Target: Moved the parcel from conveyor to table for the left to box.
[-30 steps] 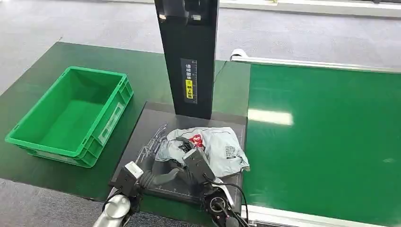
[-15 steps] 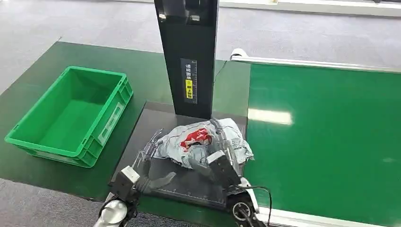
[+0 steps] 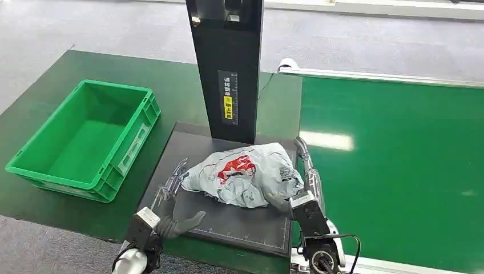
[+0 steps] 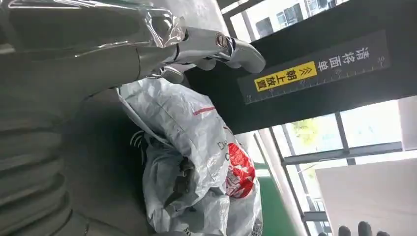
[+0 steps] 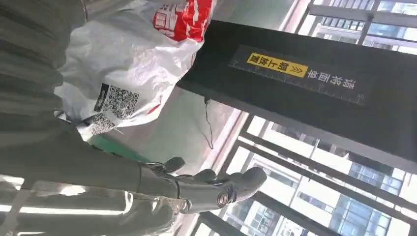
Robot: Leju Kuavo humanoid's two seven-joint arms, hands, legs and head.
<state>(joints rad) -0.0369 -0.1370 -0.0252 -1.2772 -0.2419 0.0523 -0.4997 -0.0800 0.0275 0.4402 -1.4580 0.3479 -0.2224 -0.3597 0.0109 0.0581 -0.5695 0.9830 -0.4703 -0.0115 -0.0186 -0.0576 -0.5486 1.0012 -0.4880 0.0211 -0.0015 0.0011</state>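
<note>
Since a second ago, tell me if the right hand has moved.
Yes. The right hand has swung off the parcel toward the conveyor, now at the black platform's right edge, fingers open.

We see the crumpled grey plastic parcel with a red patch (image 3: 242,174) lying on the black square scanner plate (image 3: 228,220), which sits at the right edge of the dark green table (image 3: 51,103). Behind the parcel, the tall black scanner post (image 3: 227,63) rises from the plate's back edge. The open green plastic crate (image 3: 85,140) stands near the table's left edge. The wide green conveyor belt (image 3: 394,165) runs alongside the table's right edge.
</note>
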